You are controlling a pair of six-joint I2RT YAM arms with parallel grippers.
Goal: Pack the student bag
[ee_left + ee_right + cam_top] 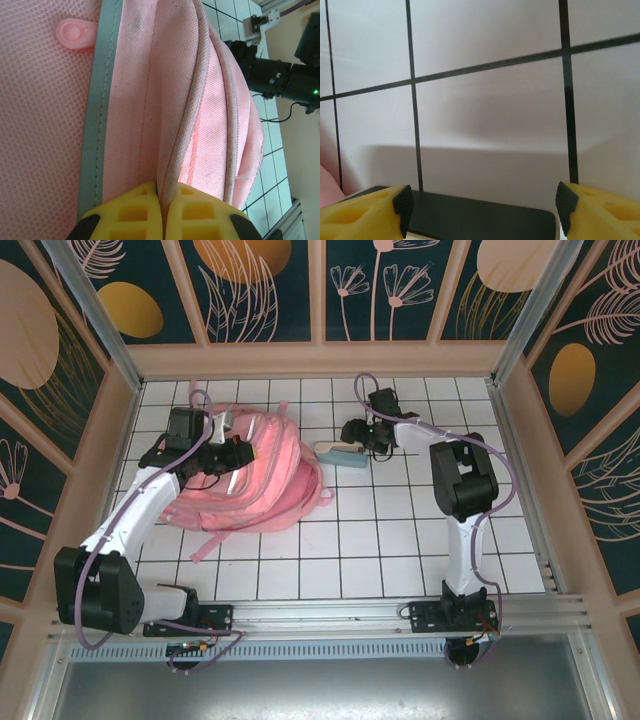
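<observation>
Sprawling over the 9 o'clock half of the white tiled table (400,540), the student bag (262,478) lies flat, loose straps trailing toward 6 o'clock. Left gripper (236,454) sits over the bag's middle; in the left wrist view it (162,200) is fully closed, yellow tips pinching a piped fold of the bag (140,125). Right gripper (352,436) is off the bag at its 2 o'clock, near but not touching it. In the right wrist view its (484,210) tips are wide apart, low over the tiles, straddling a dark flat slab (480,217). A sliver of gap shows at the 3 o'clock tip, so no grip is visible. Can't identify the slab, as it's cut off at the bottom edge. A small pale-and-teal object (340,453) lies just beside the bag at 2 o'clock under that gripper; its shape is hard to read. The bag's pockets are mostly hidden under the left arm. Materials: woven pink canvas, pink mesh panel (40,150), grey stripe (100,125), corded seams, round pink rubbery pull tab (75,34).
</observation>
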